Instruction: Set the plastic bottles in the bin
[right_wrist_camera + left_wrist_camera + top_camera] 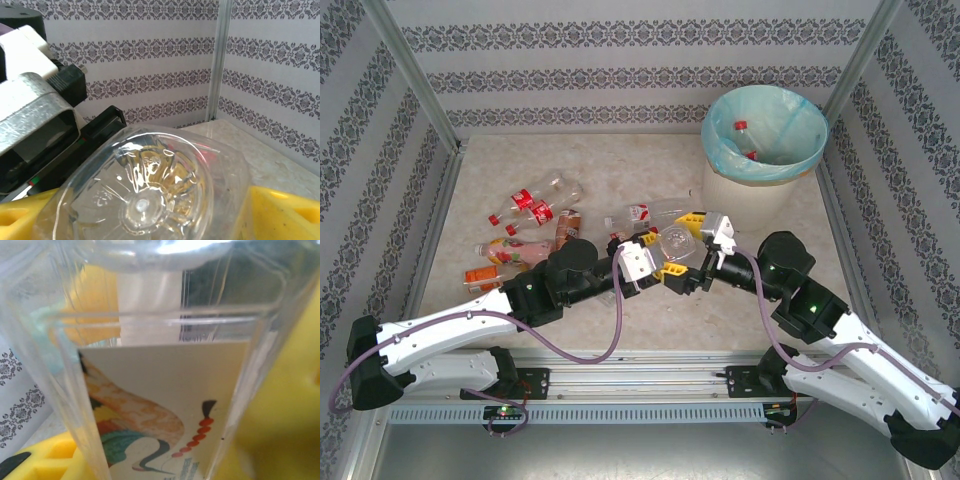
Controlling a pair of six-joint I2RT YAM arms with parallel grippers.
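A clear plastic bottle (676, 240) with a cream picture label (165, 390) hangs above the middle of the table between both grippers. My left gripper (658, 252) is shut on its body, yellow fingers (285, 430) pressed to its sides. My right gripper (682, 247) is open, and the bottle's round base (150, 190) sits between its yellow fingers (285, 215). Several more bottles (535, 200) lie on the table's left half, and one (645, 213) lies just behind the grippers. The cream bin (765, 185) with a turquoise liner stands at the back right with one red-capped bottle (751, 155) inside.
Patterned walls close in the table on three sides, with metal corner posts (850, 70). The left arm (470, 325) reaches in from the lower left and the right arm (820, 310) from the lower right. Bare tabletop (650, 160) lies between the bottle heap and the bin.
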